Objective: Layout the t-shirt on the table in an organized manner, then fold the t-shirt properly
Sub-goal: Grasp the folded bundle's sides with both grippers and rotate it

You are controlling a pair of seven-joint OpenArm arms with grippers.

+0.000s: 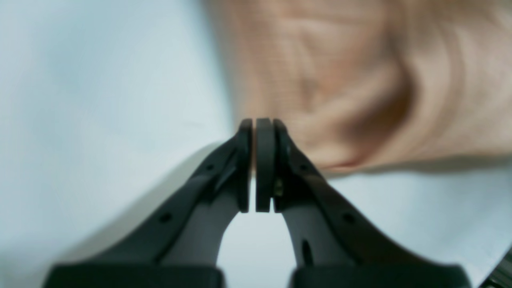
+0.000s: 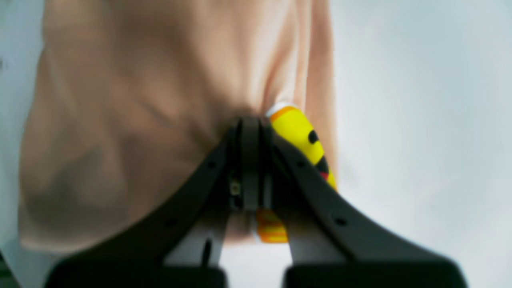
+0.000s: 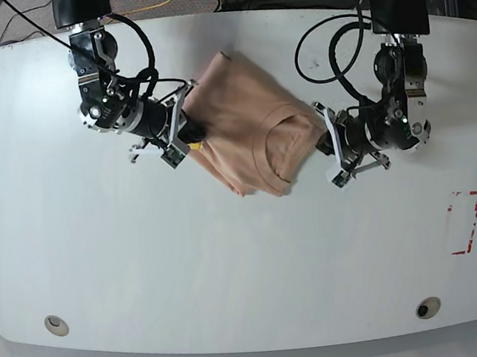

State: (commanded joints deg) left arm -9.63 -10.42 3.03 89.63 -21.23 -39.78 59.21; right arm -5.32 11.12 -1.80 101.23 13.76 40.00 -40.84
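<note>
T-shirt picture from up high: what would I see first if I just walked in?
First you'd spot the peach t-shirt lying crumpled in the upper middle of the big white table. A black robot arm reaches in from each side, and the right gripper has its jaws pinched shut on the cloth, right beside a bright yellow smiley face. Far off near one corner of the table sits a little red tape rectangle.
</note>
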